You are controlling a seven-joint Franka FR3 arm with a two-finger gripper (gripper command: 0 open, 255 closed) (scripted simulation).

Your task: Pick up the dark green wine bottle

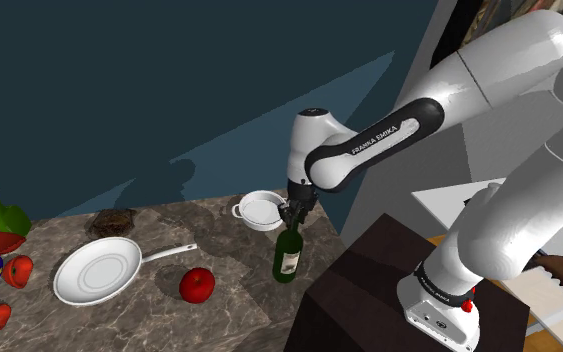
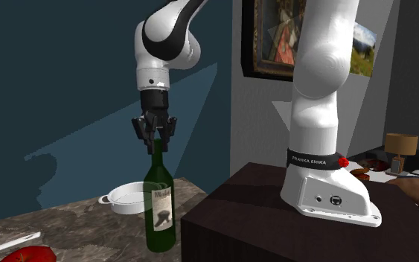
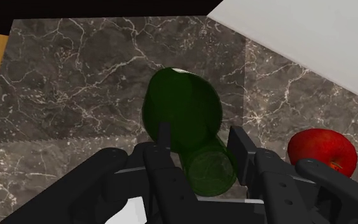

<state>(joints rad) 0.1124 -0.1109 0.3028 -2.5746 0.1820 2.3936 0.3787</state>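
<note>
A dark green wine bottle (image 1: 288, 255) with a pale label stands upright on the marble counter (image 1: 169, 300), near the edge by the dark stand. My gripper (image 1: 292, 213) hangs straight above it, lowered around the top of the neck. In the second exterior view the gripper (image 2: 155, 139) straddles the bottle (image 2: 159, 212) at its mouth. In the wrist view the bottle (image 3: 184, 108) rises between the two fingers of the gripper (image 3: 201, 143). The fingers stand apart, with a gap showing beside the neck, so the gripper is open.
A white two-handled bowl (image 1: 262, 210) sits just behind the bottle. A red apple (image 1: 197, 285) and a white frying pan (image 1: 99, 270) lie toward the shoulder view's left. Farther left are tomatoes (image 1: 17, 268) and a green spray bottle (image 1: 4, 212). The dark stand (image 1: 369, 290) borders the counter.
</note>
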